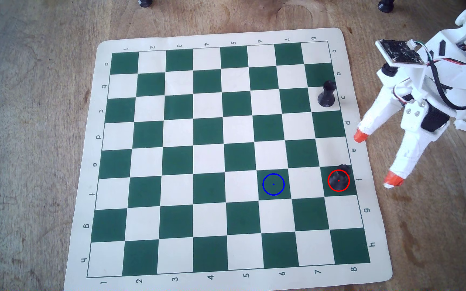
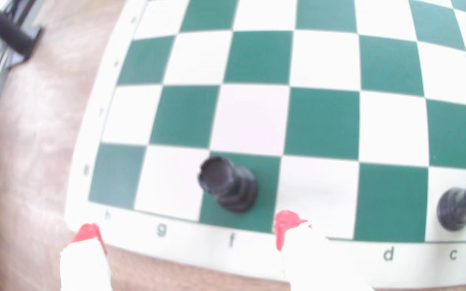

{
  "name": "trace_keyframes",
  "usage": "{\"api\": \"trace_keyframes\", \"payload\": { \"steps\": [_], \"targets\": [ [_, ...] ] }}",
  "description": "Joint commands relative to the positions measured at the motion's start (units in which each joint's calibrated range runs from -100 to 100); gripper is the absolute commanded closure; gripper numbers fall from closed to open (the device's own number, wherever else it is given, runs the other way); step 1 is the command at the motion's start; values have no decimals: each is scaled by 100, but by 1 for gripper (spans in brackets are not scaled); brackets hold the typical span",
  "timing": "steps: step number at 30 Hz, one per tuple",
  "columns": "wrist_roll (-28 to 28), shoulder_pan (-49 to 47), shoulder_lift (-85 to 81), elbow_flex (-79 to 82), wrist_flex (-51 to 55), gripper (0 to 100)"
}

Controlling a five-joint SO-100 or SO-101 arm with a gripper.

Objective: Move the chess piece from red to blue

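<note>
**Tool spread wide off the board's edge, rook on the red ring**

- The chess piece [image 1: 340, 175], black with a notched crown, stands upright on the dark green f8 square, inside the red circle [image 1: 328, 184]. In the wrist view the chess piece [image 2: 227, 183] shows its crown and ringed base clearly, on the edge-row square above the letter f.
- The blue circle [image 1: 264, 189] lies on dark green f6, two squares to the left of red in the overhead view, with one cream square between them. Nothing stands on it.
- The tool [image 1: 375, 158] is white with orange-red fingertips [image 1: 360, 136]. It hangs just off the board's right border in the overhead view, jaws wide apart, holding nothing. In the wrist view the tool [image 2: 189, 232] has one tip over the bare wood near h, the other over the border near e; the chess piece sits ahead of the gap, apart from both tips.
- A second black piece [image 1: 326, 94], also a rook, stands on c8, well apart from the first.
- The chessboard mat [image 1: 80, 243] lies flat on the wooden tabletop [image 1: 30, 140].
</note>
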Motion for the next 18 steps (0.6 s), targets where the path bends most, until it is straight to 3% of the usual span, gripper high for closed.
{"api": "trace_keyframes", "payload": {
  "steps": [1,18],
  "targets": [
    [-103,-73,1365,-729,-962,66],
    [-205,-81,3139,-974,-2420,70]
  ]
}}
